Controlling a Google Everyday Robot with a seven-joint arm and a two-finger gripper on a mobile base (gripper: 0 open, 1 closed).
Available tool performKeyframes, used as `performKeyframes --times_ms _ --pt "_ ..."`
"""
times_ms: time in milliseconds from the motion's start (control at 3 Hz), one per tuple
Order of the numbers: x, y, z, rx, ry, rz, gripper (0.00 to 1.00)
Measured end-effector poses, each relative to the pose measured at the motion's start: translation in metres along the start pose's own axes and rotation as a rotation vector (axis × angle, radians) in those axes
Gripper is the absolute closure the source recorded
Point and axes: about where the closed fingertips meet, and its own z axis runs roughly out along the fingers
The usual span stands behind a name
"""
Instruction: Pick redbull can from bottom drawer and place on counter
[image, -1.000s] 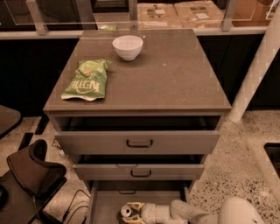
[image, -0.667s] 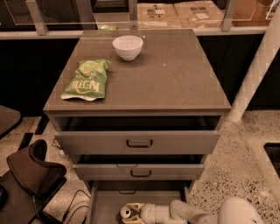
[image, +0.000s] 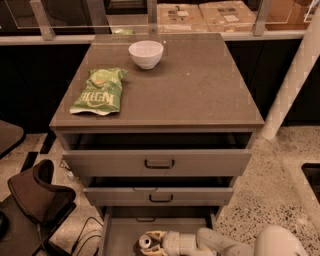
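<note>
The redbull can (image: 145, 242) lies inside the open bottom drawer (image: 120, 235), its silver top with pull tab facing up and left. My gripper (image: 152, 243) reaches in from the right on its white arm, and its pale fingers (image: 156, 235) sit around the can. The counter (image: 200, 90) is the grey-brown top of the cabinet, above all three drawers.
A white bowl (image: 146, 53) and a green chip bag (image: 98, 91) lie on the counter's left half. The two upper drawers (image: 159, 163) stand slightly open above the arm. A brown chair (image: 37, 197) stands at the lower left, a white pillar (image: 292, 80) at the right.
</note>
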Motion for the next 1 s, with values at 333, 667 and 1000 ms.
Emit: performKeyframes --times_ms 333,667,1000 --pt "-0.023 -0.002 -0.022 0.015 0.005 -0.004 1.0" --pt "-0.051 -0.008 -0.047 0.014 0.009 -0.008 1.0" --pt "-0.087 -0.018 -0.072 0.009 0.012 -0.002 1.0"
